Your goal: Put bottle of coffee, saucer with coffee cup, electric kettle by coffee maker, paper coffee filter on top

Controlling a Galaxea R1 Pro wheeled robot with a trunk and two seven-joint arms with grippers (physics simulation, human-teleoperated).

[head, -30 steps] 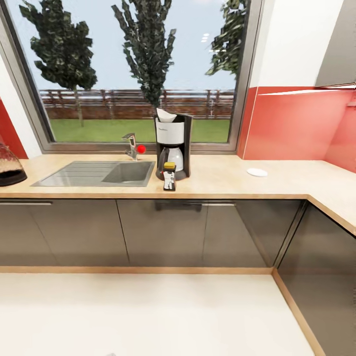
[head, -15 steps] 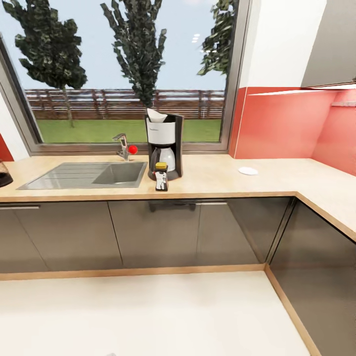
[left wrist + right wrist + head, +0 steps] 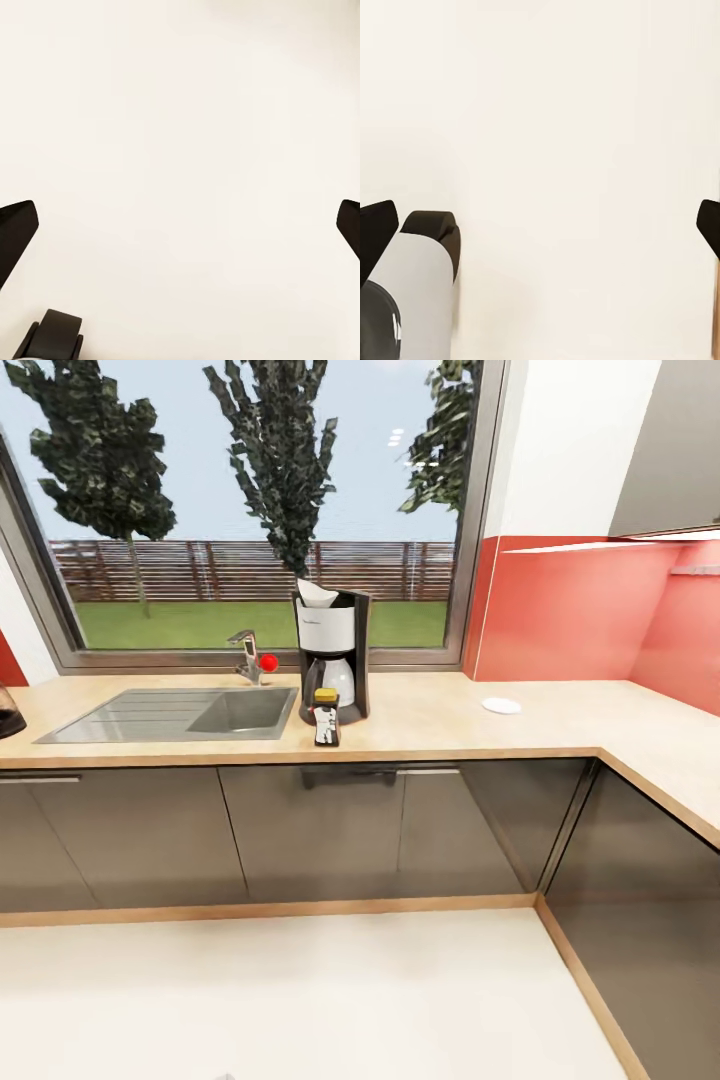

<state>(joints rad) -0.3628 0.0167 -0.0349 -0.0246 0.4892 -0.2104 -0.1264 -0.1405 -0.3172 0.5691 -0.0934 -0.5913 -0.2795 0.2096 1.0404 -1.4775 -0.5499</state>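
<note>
The black and white coffee maker (image 3: 332,655) stands on the wood-grain kitchen countertop (image 3: 430,725), just right of the sink. A white paper coffee filter (image 3: 315,594) sits on its top. The bottle of coffee (image 3: 326,716), dark with a yellow lid, stands right in front of the machine. Further right the white saucer (image 3: 501,706) lies bare on the counter. A sliver of the electric kettle (image 3: 6,712) shows at the far left edge. The coffee cup and kitchen shelf are out of view. My left gripper (image 3: 180,232) and right gripper (image 3: 540,232) hang open over pale floor, holding nothing.
A grey steel sink (image 3: 170,713) with a tap (image 3: 248,655) is inset left of the machine. Glossy dark cabinet fronts (image 3: 320,830) run below, and the counter turns a corner at the right (image 3: 660,760). Pale floor (image 3: 300,990) lies between me and the cabinets.
A second ago the whole picture shifted left as the camera moved, leaving the kettle almost off the edge. Over the last half second nothing has changed. The things on the counter have not moved.
</note>
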